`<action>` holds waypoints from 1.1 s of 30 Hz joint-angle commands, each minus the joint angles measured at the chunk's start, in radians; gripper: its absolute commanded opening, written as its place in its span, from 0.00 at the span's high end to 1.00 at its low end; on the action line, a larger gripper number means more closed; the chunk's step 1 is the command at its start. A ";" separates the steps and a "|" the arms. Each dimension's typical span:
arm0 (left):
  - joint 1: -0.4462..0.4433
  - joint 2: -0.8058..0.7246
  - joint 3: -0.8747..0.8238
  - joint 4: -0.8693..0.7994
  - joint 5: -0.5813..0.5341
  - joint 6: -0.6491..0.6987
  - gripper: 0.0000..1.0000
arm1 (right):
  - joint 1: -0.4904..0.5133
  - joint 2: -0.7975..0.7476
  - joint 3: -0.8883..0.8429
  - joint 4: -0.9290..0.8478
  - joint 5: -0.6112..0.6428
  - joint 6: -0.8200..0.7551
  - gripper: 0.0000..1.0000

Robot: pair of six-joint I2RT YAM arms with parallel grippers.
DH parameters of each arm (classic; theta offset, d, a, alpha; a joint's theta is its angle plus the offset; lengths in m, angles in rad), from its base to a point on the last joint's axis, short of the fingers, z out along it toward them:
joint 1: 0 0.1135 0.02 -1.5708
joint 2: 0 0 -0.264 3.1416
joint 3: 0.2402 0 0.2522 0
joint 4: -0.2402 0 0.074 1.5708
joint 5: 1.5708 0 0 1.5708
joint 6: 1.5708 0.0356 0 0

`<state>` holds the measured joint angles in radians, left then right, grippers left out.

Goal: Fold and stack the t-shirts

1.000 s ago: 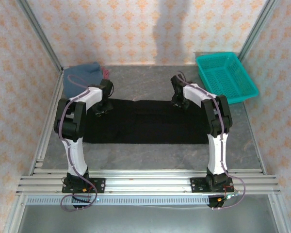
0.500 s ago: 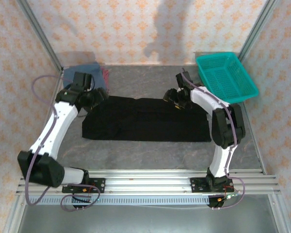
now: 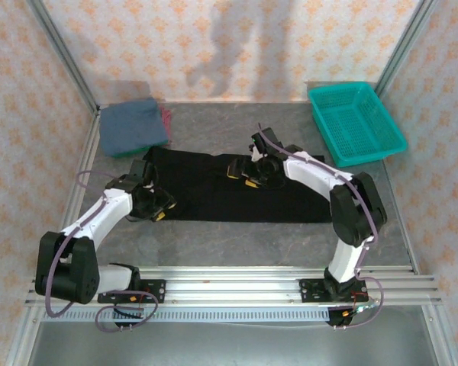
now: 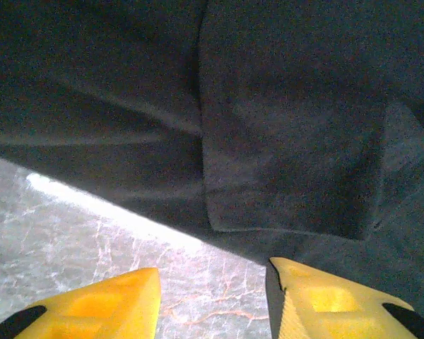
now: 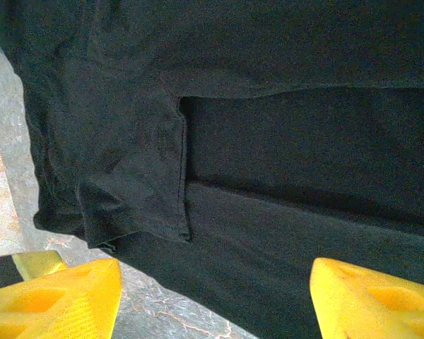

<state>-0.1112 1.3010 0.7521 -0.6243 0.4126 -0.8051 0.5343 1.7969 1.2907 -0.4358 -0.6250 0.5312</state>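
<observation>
Left claw (image 4: 212, 300) first: its yellow fingers (image 4: 92, 304) are parted with nothing between them. It's released, hanging low over the near-left corner of the black t-shirt (image 4: 283, 134), right where the hem runs out onto the bare desk (image 4: 71, 233). A turned-in flap with a stitched edge lies just ahead of it.

Over to the right claw (image 5: 212, 296). It's spread wider and just as empty, poised above the far half of the black t-shirt near its middle. It looks down on a sleeve flap laid in over the body of the shirt.

Neither claw has cloth in it, so this looks like the gap between grips. Both are lining up, nothing is lifted.

The black t-shirt lies flat across the desk in one long band, narrowed front to back and with sleeves tucked in, by the look of it. I'd call that part-folded. The ends have yet to be brought together, and then the bundle has to go onto the pile.

That pile sits just beyond the black t-shirt's far-left corner. A slate-blue t-shirt (image 3: 132, 126) is folded on top and a strip of pinkish-red t-shirt (image 3: 167, 117) peeks out beside it. I can't tell what else lies underneath.

Beyond the black t-shirt's far-right corner, close by, stands the teal mesh basket (image 3: 356, 122). So the smaller shirts look done, and the big one is midway.
</observation>
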 commanded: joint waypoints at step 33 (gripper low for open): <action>0.009 0.098 -0.019 0.214 -0.025 -0.014 1.00 | 0.032 0.121 -0.070 0.062 0.063 0.041 0.33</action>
<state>-0.1104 1.4315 0.7143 -0.3725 0.4114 -0.8368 0.5621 1.9034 1.2266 -0.3626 -0.6060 0.5755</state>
